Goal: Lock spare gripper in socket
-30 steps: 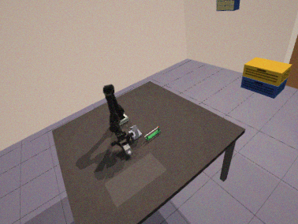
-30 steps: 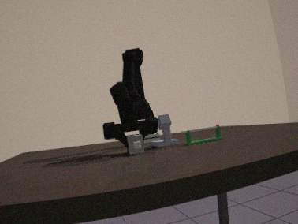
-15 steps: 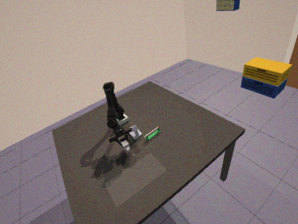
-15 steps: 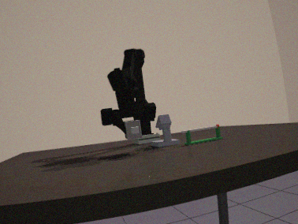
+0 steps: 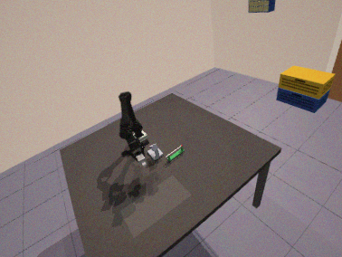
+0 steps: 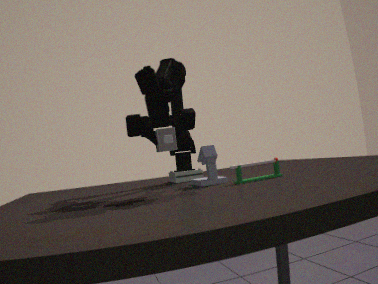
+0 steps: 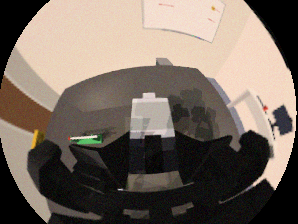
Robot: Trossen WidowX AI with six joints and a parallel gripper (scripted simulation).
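The tool (image 6: 184,161) is clenched on the spare gripper (image 6: 166,138), held raised above the bench (image 6: 300,200). Socket mount (image 6: 209,167) stands just beside; green pin rack (image 6: 257,174) lies near.

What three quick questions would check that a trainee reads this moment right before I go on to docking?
1. True or false: the claw is open and holds nothing.
2. In the exterior view, on which side of the grey mount does the green rack stand? A) left B) right C) on top of it
3. Short answer: what is the claw gripping?

Key
1. False: it is shut on a thing.
2. B
3. The spare gripper, its light grey block between the fingers.
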